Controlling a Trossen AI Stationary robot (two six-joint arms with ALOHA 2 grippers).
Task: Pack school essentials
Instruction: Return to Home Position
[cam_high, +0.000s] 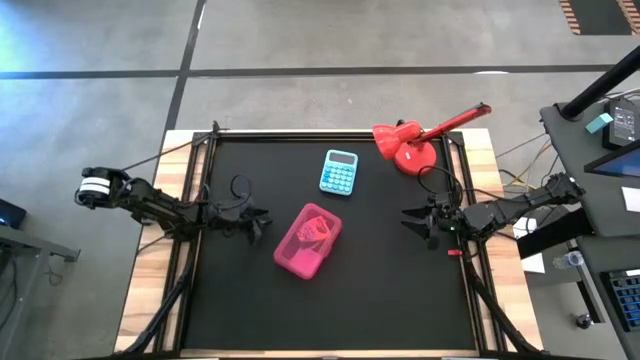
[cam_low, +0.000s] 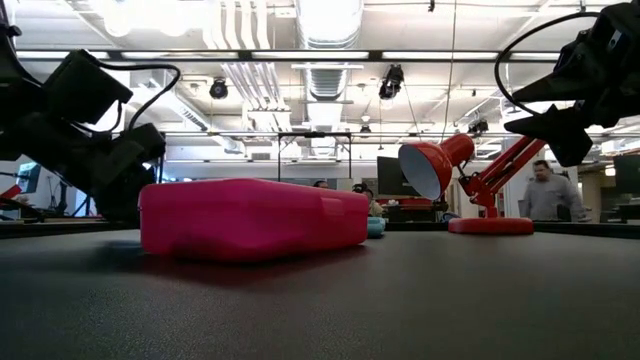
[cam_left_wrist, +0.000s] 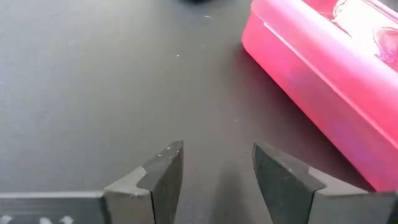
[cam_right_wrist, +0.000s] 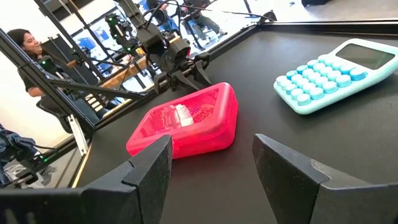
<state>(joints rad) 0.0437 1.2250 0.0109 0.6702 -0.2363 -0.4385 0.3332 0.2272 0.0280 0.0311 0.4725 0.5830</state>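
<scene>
"Pink supply box (cam_high: 308, 240) in a moment; first, how do the jaws stand?"

"Spread on both arms, with nothing between them. The left gripper (cam_left_wrist: 217, 155) hangs low over the black table (cam_high: 330, 310), just left of the box and apart from it. The right gripper (cam_right_wrist: 211, 146) is held clear above the table, well to the right of the box and near the table's right edge, pointing toward it."

"And the box itself?"

"It lies flat near the middle of the table, turned at a slant, with its lid down and shut. Neither gripper touches it."

"Can one see what it holds?"

"Only dimly. Through the translucent lid the right wrist view shows a small white piece (cam_right_wrist: 183, 115) with pale and darker shapes beside it. What each one is cannot be told."

"What else is on the table?"

"A light-blue calculator (cam_high: 339, 171) lies just beyond the box on the far side, apart from it. A red desk lamp (cam_high: 418, 155) stands at the far right corner, its shade toward the left."
</scene>
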